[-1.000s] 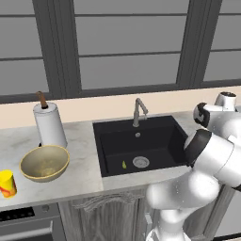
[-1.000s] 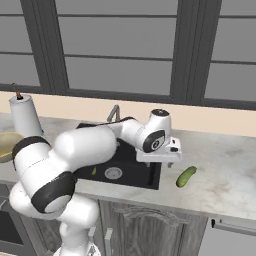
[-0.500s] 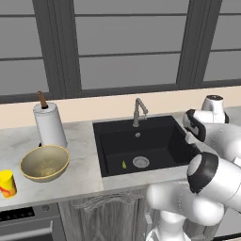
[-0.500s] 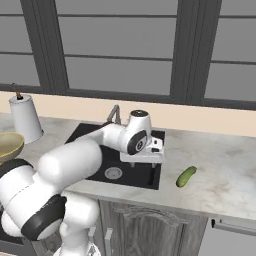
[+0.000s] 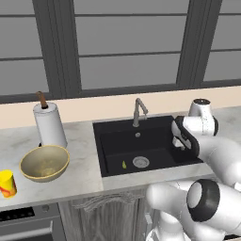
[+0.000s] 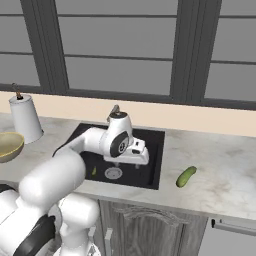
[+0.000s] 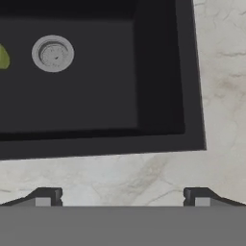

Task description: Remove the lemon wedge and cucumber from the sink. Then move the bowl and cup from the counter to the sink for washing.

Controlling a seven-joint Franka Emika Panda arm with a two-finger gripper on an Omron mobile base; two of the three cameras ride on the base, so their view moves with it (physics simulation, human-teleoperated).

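Cucumber already lies out on the counter to the right of the sink, well apart from the basin, so that part of the first step looks finished. Lemon wedge is not out yet: it sits on the black basin floor just left of the round silver drain (in the hand view it shows as a yellow-green sliver at the left edge).

Gripper hangs above the sink's right half with its jaws spread wide and nothing between them; the hand view looks down past the two tips onto marbled stone and the basin's corner, the drain and wedge lying off to one side of that view.

Bowl stands on the counter left of the sink, in front of the paper towel roll, and the cup stands nearer the front edge at the far left. Neither has been moved into the basin.

By this reckoning roughly a quarter is done: the wedge has to come out, then bowl and cup go in.
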